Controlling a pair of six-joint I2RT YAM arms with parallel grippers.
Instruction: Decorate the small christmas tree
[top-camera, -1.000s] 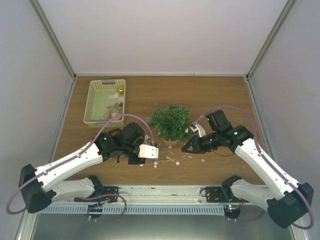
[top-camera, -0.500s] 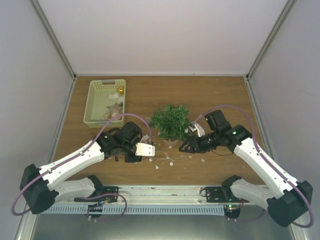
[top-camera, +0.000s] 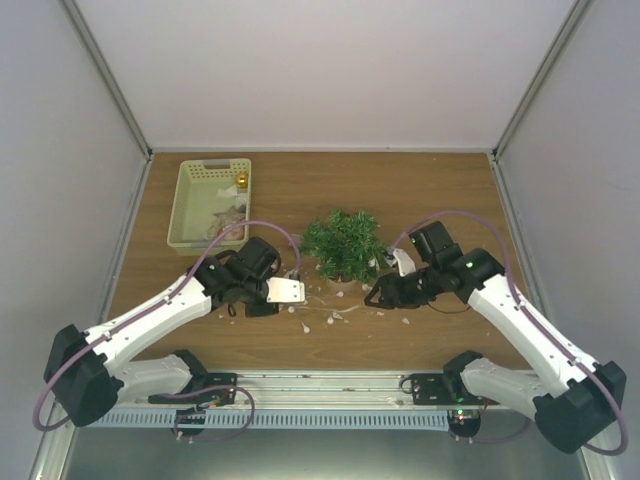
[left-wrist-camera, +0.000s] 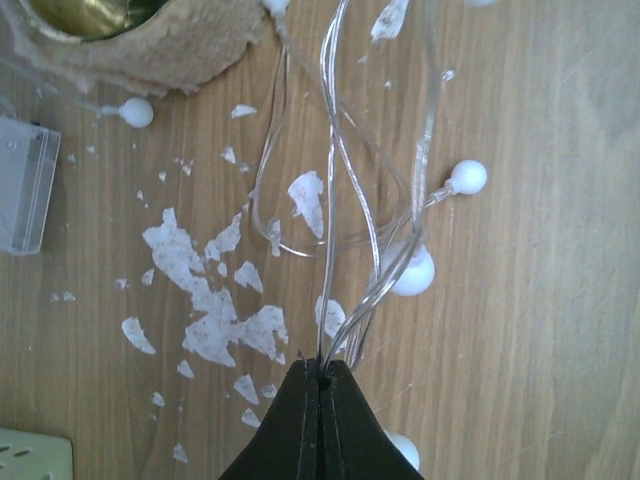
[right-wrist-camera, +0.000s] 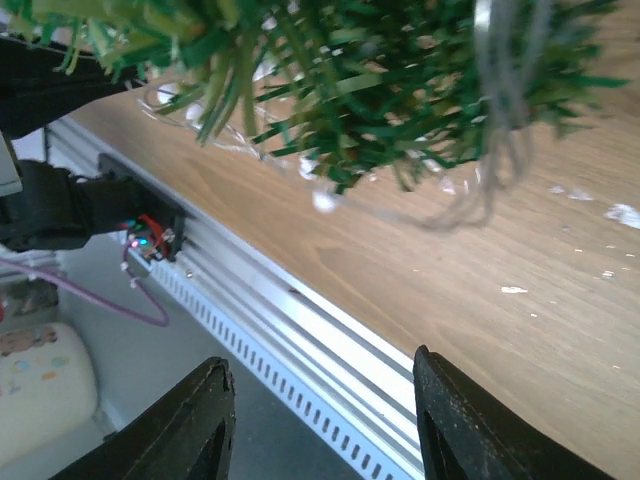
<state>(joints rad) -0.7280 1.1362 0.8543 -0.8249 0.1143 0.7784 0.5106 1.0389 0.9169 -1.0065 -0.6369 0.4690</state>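
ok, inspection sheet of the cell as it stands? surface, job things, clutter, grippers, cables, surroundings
Surface: wooden table, bare at the back and right.
Job's things: small christmas tree upright mid-table. Light string lies on the wood in front of it, with thin wire loops hanging in the branches. Pale basket back left, gold ornament inside.
Clutter: white flakes by the tree's base; clear box beside them.
Grippers: left gripper shut on the light string; right gripper open, empty, beside the tree.
Cables: purple cables looping off each arm, clear of the tree.
Surroundings: white walls, metal rail at the near edge.
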